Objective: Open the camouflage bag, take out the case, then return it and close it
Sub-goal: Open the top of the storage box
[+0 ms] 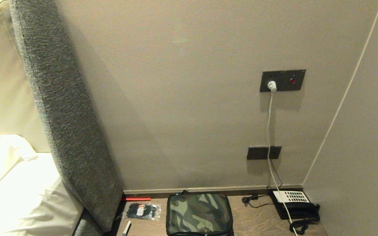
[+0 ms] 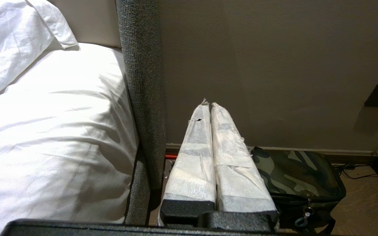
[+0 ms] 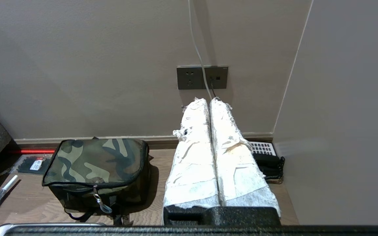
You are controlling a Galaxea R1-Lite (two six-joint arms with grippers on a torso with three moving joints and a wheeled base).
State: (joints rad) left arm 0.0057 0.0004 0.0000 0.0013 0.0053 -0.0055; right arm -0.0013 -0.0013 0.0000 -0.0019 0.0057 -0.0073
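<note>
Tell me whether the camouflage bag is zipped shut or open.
Shut: the camouflage bag has its lid flat, no red lining showing.

Neither arm shows in the head view. The left gripper (image 2: 210, 104) appears in its own wrist view, its two white-wrapped fingers (image 2: 192, 157) pressed flat together along their whole length, tips meeting, nothing between them. The right gripper (image 3: 208, 100) looks the same in the right wrist view: both padded fingers (image 3: 235, 154) lie side by side and touching, holding nothing. Both grippers point down and partly forward, hanging free in the air.
</note>
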